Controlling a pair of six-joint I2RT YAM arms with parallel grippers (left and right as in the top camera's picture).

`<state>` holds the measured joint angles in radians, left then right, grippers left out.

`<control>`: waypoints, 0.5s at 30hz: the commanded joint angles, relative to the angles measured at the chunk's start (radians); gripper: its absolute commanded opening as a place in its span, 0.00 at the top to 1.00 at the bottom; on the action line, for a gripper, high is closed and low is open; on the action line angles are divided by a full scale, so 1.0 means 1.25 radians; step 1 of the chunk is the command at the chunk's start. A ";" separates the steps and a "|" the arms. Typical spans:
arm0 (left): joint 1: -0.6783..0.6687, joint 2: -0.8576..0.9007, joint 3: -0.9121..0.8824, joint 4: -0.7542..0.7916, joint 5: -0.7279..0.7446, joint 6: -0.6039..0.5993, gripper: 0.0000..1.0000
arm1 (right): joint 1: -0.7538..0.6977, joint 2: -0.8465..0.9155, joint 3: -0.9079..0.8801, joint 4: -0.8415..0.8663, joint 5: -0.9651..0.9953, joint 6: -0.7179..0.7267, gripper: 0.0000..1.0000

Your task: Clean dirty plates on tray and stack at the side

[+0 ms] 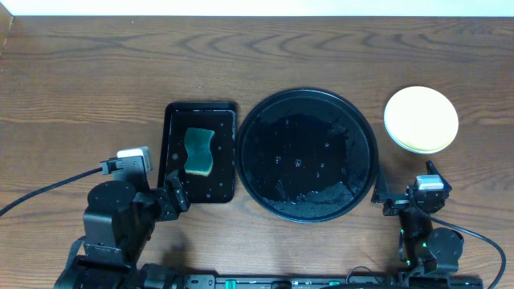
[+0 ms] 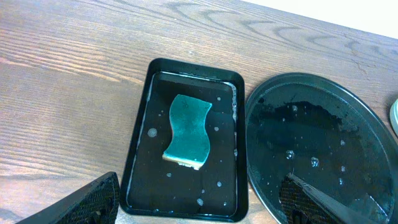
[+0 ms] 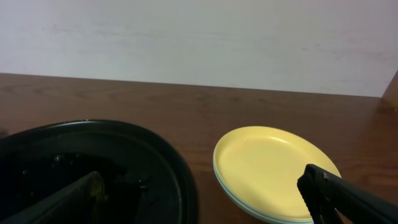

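The round black tray (image 1: 305,152) sits mid-table, wet with droplets and holding no plates; it also fills the right of the left wrist view (image 2: 311,143). The plates (image 1: 421,119) are stacked on the table right of the tray, a clean pale yellow one (image 3: 273,165) on top with pale blue rims under it. My left gripper (image 1: 173,197) hovers open at the near edge of the rectangular tray, nothing between its fingers (image 2: 93,202). My right gripper (image 1: 404,186) stands open near the tray's right rim, in front of the stack, and is empty.
A small rectangular black tray (image 1: 173,152) lies left of the round tray, wet, with a teal sponge (image 1: 198,151) lying in it (image 2: 186,130). Bare wooden table stretches to the far edge and a white wall.
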<state>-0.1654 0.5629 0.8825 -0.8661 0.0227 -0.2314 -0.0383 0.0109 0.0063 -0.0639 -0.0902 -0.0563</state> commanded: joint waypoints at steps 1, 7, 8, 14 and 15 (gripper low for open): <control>0.003 -0.001 -0.006 -0.002 -0.007 0.002 0.17 | -0.005 -0.005 -0.001 -0.003 -0.006 -0.001 0.01; 0.003 -0.004 -0.007 -0.028 -0.027 0.032 0.17 | -0.005 -0.005 -0.001 -0.003 -0.006 -0.001 0.01; 0.003 -0.008 -0.013 -0.027 -0.034 0.039 0.17 | -0.005 -0.005 -0.001 -0.003 -0.006 -0.001 0.01; 0.019 -0.089 -0.150 0.088 -0.062 0.044 0.17 | -0.005 -0.005 -0.001 -0.003 -0.006 -0.001 0.01; 0.023 -0.112 -0.187 0.125 -0.061 0.044 0.17 | -0.005 -0.005 -0.001 -0.003 -0.006 -0.001 0.01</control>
<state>-0.1501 0.4755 0.7300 -0.7513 -0.0242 -0.2001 -0.0383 0.0109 0.0063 -0.0643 -0.0906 -0.0559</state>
